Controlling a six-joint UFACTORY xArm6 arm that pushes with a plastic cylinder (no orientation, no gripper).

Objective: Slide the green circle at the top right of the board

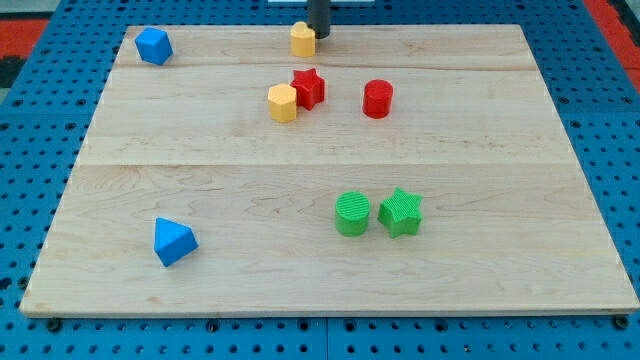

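Observation:
The green circle (352, 214) lies in the lower middle of the wooden board (500, 150), touching or nearly touching a green star (401, 212) on its right. My tip (318, 36) stands at the view's top centre, right beside a yellow block (303, 39) on its left. The tip is far above the green circle, with other blocks between them.
A red star (309, 88) and a yellow hexagon (283, 103) sit together in the upper middle, a red cylinder (378, 99) to their right. A blue block (154, 45) is at the top left, a blue pyramid-like block (173, 241) at the lower left.

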